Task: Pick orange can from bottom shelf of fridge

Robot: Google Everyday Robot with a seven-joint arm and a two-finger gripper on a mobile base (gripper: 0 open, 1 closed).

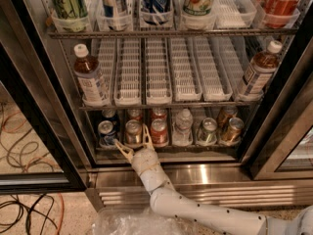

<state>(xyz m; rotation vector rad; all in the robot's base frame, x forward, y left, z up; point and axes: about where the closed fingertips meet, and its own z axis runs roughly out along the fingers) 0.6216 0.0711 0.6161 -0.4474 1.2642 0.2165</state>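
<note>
One orange can stands upright near the front of the bottom shelf of the fridge, second from the left in its row. A blue can sits just beside it on one side and a red-orange can on the other. The robot's hand hovers directly in front of it, fingers spread wide. One finger rises along the can's right edge and the other angles out low toward the blue can; contact cannot be judged. Farther along the row are a clear bottle, a silver can and a tilted bronze can. The white arm reaches up from below, over crumpled plastic wrap.
</note>
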